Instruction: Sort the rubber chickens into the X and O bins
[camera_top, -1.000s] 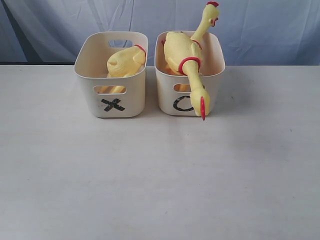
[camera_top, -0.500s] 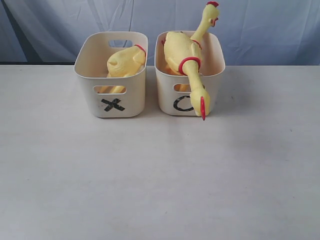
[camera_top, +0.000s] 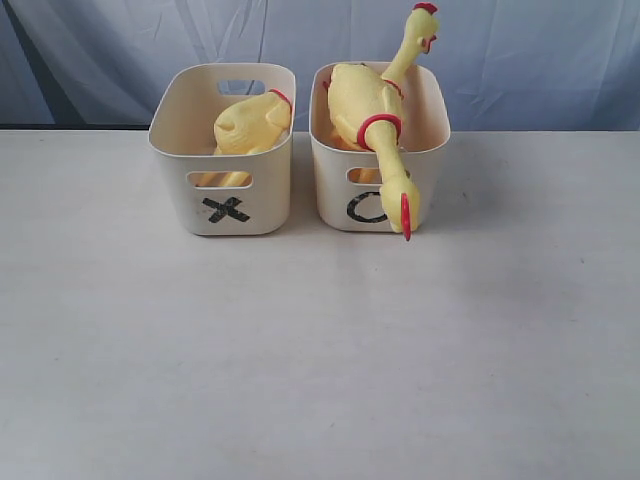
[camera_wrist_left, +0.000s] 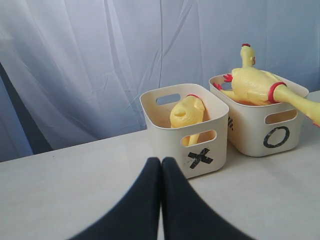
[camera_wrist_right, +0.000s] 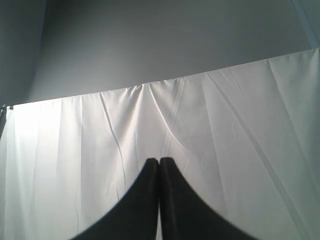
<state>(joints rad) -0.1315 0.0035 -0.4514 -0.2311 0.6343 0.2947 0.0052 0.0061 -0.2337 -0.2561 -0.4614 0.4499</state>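
Chicken piece lies in X bin, two chickens in O bin; end effectors closed.

Bench: we see a pale matte top, faintly scuffed.
Curtain: we see bluish-white cloth hanging in folds behind the bench.
Wall: we see plain grey above the curtain's top edge, right wrist view only.
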